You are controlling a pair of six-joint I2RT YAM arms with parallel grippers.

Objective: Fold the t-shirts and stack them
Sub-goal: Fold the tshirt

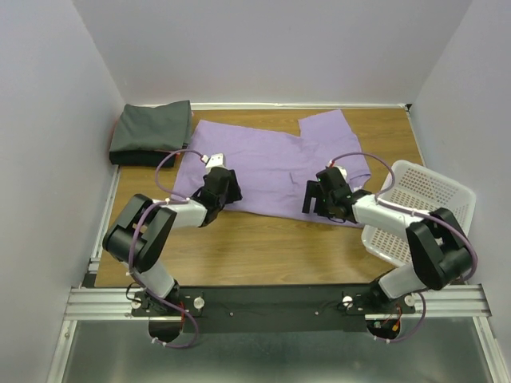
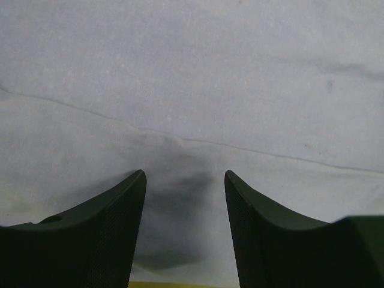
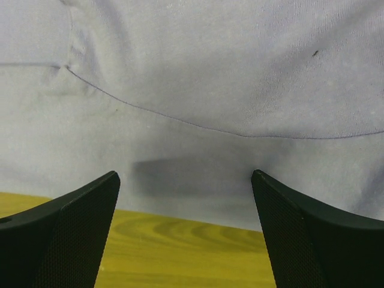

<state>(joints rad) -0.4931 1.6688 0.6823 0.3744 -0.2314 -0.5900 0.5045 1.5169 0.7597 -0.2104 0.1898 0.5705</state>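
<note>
As it lies spread on the wooden table (image 1: 263, 247), in the middle and toward the back, the purple t-shirt (image 1: 275, 163) looks soft, thin and light. I think it will flop and sag when lifted, and it could slip if only a little cloth is pinched. The best place to take hold seems to be the near edge, one spot on each side, so it lifts evenly. It is plain pale purple and mostly smooth, with one layer lying over another. The dark grey t-shirt (image 1: 152, 128) sits folded in the far left corner. The left gripper (image 1: 217, 191) and right gripper (image 1: 315, 198) hang low over that near edge, fingers apart, holding nothing.
</note>
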